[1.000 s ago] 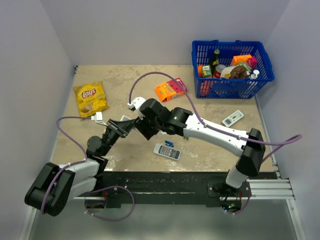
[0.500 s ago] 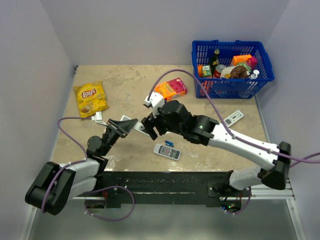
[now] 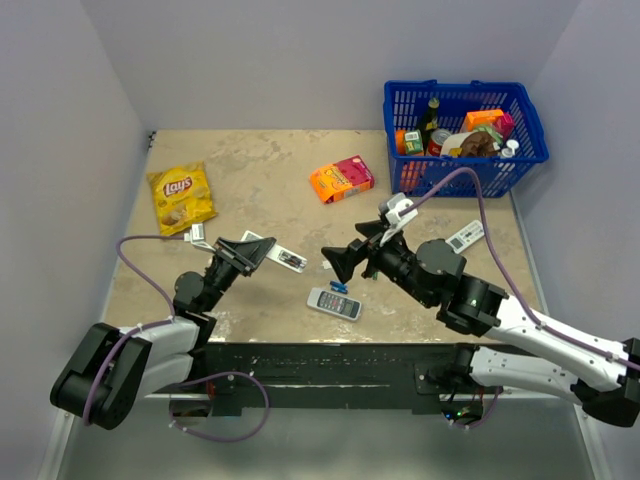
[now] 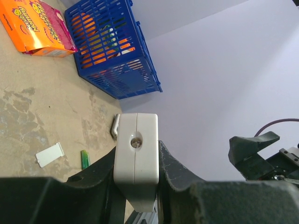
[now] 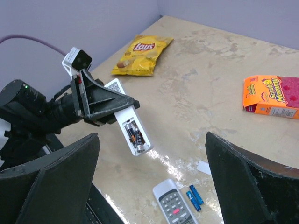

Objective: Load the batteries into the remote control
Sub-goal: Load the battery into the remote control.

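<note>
My left gripper is shut on the slim white remote control and holds it above the table, pointing right. In the right wrist view the remote control shows its open compartment with the two dark batteries lying side by side inside. The left wrist view shows the remote control's end clamped between my left fingers. My right gripper stands open and holds nothing, a short way right of the remote's tip. Its wide-spread fingers frame the right wrist view.
A grey-white button remote and two blue cells lie below my right gripper. A small white cover lies nearby. Farther off are a display remote, an orange box, a Lays bag and a blue basket.
My right arm has drawn back to the right, away from the remote control, and its gripper has opened wider. My left gripper has kept the remote still.
</note>
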